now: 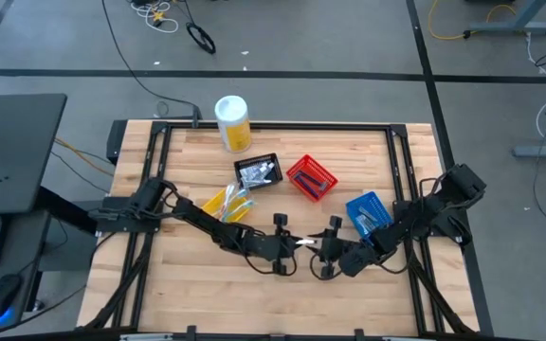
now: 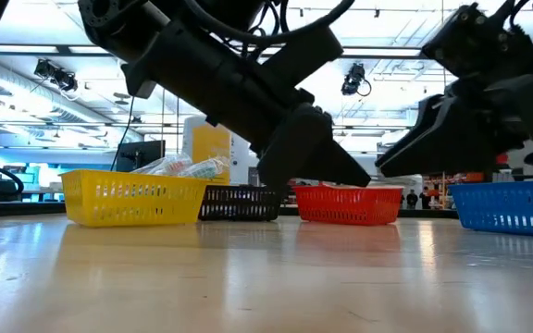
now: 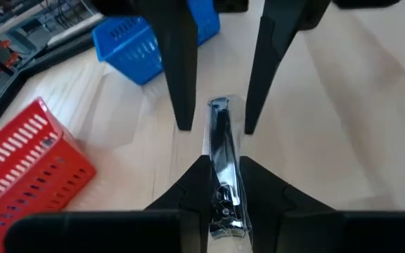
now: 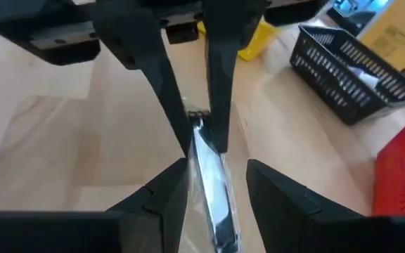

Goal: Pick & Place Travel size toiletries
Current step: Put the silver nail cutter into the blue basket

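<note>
Now we pass the clear-wrapped metal item point(image 3: 223, 161) between claws near the blue basket point(image 1: 368, 212): left claw point(image 3: 220, 190) grips it, right claw point(image 4: 209, 186) stands wide, so close squarely before release.

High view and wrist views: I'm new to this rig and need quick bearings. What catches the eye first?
The two arms meet at the table's middle front, the left pincer and right pincer facing each other around one slim shiny packaged item; the left is clamped on it, the right's fingers stand open beside it. Behind them, yellow, black, red and blue baskets form a row.
</note>
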`<act>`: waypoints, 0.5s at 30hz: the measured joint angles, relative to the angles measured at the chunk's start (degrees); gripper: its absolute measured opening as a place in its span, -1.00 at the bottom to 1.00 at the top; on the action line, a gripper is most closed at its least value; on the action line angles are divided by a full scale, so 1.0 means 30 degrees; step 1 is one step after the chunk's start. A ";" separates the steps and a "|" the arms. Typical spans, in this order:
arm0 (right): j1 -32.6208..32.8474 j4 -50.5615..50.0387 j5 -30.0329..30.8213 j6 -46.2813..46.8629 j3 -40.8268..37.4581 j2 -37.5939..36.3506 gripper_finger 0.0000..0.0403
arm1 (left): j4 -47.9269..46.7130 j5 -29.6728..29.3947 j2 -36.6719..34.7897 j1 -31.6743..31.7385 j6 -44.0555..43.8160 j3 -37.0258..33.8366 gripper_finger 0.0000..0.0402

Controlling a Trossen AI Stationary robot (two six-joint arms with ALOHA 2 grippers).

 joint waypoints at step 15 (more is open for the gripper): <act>-0.0032 -0.0274 -0.0452 -0.0950 0.0000 0.0000 -0.29 | 0.1572 0.0528 0.0000 -0.0019 0.0400 0.0000 -0.68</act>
